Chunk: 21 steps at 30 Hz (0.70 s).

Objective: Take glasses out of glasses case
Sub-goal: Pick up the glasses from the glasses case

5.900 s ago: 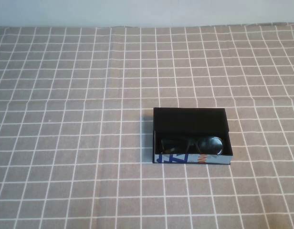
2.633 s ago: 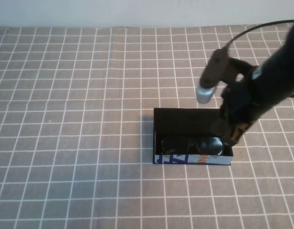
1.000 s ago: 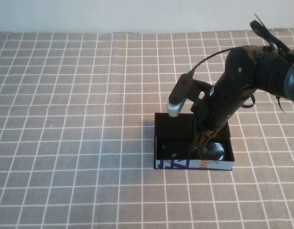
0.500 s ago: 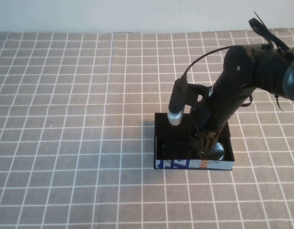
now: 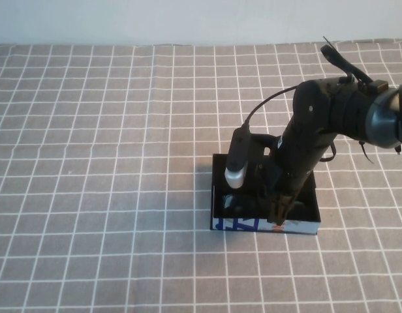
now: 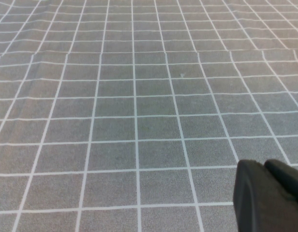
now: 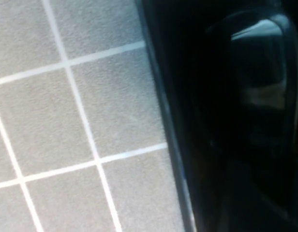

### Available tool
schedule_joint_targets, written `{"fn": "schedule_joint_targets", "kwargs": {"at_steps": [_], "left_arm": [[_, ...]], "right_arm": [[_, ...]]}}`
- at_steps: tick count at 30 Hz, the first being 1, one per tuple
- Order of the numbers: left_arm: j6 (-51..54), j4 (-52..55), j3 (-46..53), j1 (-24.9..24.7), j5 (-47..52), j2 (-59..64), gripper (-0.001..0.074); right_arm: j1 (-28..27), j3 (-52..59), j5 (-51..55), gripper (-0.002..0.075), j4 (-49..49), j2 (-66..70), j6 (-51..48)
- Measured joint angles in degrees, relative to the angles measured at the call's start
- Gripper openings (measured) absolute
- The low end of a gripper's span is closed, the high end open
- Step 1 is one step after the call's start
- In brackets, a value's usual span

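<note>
The glasses case (image 5: pixel 309 195) lies open on the checked cloth, black inside, with its white printed front side (image 5: pixel 243 225) toward me. The black glasses (image 5: pixel 235 203) lie in it; parts of both lenses show, the rest is under my right arm. My right gripper (image 5: pixel 279 214) reaches down into the case near its front wall, over the glasses. The right wrist view shows the case's edge (image 7: pixel 163 111) and one dark lens (image 7: pixel 258 72) close up. My left gripper (image 6: pixel 270 188) is shut and empty, well above bare cloth, out of the high view.
A grey cloth with a white grid (image 5: pixel 96 163) covers the table all round the case. A white wall (image 5: pixel 188 19) runs along the far edge. The right arm's cable (image 5: pixel 266 101) loops above the case.
My right gripper has gone lower into the case and far leftward toward its front wall. The right lens that showed before is now partly covered by it.
</note>
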Motion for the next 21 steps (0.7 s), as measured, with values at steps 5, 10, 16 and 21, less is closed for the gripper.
{"fn": "schedule_joint_targets", "kwargs": {"at_steps": [5, 10, 16, 21], "left_arm": [[0.0, 0.0, 0.0, 0.0, 0.0, 0.0, -0.0005], [0.0, 0.0, 0.0, 0.0, 0.0, 0.0, -0.0005], [0.0, 0.0, 0.0, 0.0, 0.0, 0.0, -0.0005], [0.0, 0.0, 0.0, 0.0, 0.0, 0.0, -0.0005]], "right_arm": [[0.09, -0.04, 1.68, 0.0032, 0.36, -0.53, 0.0], [0.09, -0.04, 1.58, 0.0031, 0.01, -3.07, 0.23], [-0.65, -0.04, 1.37, 0.0031, 0.94, -10.08, 7.93], [-6.2, -0.04, 1.57, 0.0031, 8.81, -16.14, 16.91]]}}
